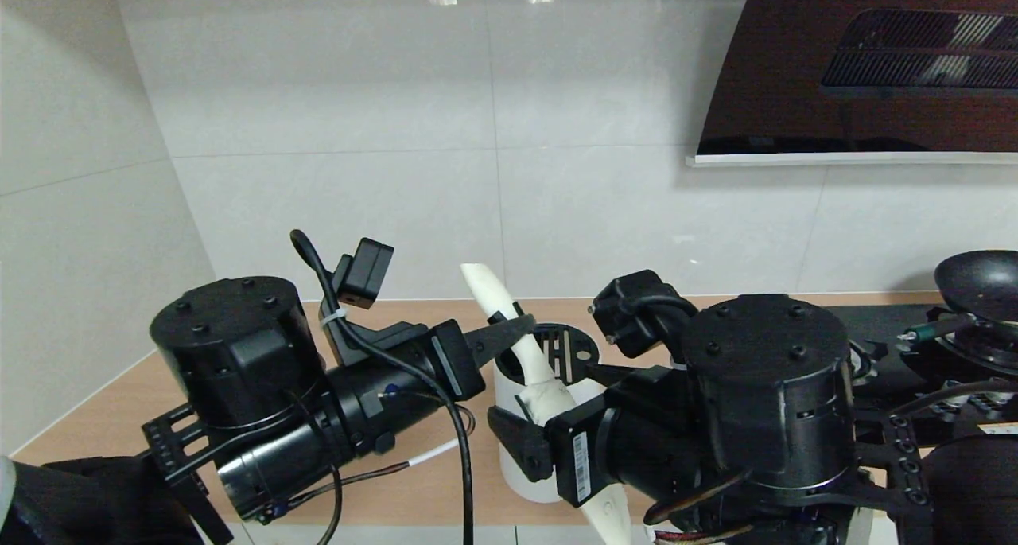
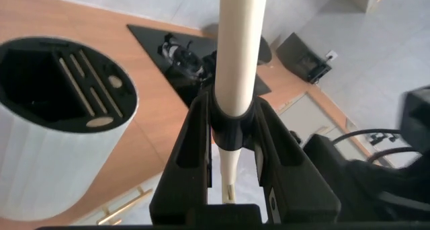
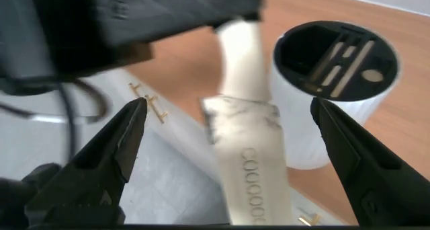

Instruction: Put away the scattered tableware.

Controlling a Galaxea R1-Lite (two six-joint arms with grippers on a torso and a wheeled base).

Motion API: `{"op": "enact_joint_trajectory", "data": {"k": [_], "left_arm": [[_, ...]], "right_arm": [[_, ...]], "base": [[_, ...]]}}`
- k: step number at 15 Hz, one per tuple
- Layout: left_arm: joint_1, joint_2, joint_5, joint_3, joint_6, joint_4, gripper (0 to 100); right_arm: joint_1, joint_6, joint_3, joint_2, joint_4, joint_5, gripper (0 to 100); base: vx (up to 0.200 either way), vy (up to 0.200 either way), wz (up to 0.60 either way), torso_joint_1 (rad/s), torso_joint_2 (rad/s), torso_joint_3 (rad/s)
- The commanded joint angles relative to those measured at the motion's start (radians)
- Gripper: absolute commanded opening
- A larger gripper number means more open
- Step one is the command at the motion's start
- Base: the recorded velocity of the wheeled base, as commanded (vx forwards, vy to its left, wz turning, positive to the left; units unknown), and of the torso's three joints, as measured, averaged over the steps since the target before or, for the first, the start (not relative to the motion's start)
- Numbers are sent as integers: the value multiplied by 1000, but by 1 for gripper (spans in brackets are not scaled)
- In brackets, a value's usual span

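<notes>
Left gripper [image 1: 509, 324] sits a little left of the centre of the head view, closed on a long white utensil [image 1: 534, 370]. The utensil is tilted, its rounded end toward the upper left and its other end at the bottom edge. Just behind it a white cylindrical holder [image 1: 517, 465] with a slotted black top stands on the wooden counter [image 1: 103, 402]. The right gripper [image 1: 545, 392] is below the centre, its fingers spread wide on both sides of the utensil. A black range hood [image 1: 859, 68] fills the upper right.

From the left wrist, the two fingers clamp the cream shaft in the centre. The holder is at the left and a black cooktop [image 2: 181, 62] is at the upper middle.

From the right wrist, the open fingers stand at the left and right edges. The utensil lies between them without contact, and the holder is at the upper right.
</notes>
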Motion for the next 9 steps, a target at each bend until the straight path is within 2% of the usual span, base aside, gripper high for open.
{"op": "enact_joint_trajectory", "data": {"k": [1,3,4,6,7,9], "left_arm": [[21,-55,2,-31,27,40,0],[65,-101,34,-125,56,159,0],[101,-124,93,-267,67,325,0],[151,-133,108,-479,116,552,0],[154,-133,128,-533,156,615,0],[145,-118,198,-608,289,666,0]], "right_arm": [[-32,-13,4,-46,0,-19,100],[-77,-31,3,-126,11,-12,100],[-123,-46,-2,-184,20,-3,100],[-182,-72,-3,-261,60,5,100],[-201,-74,-3,-280,78,5,100],[-235,-75,-5,-311,91,7,100]], "base": [[0,0,0,0,0,0],[0,0,0,0,0,0],[0,0,0,0,0,0],[0,0,0,0,0,0],[0,0,0,0,0,0],[0,0,0,0,0,0]]}}
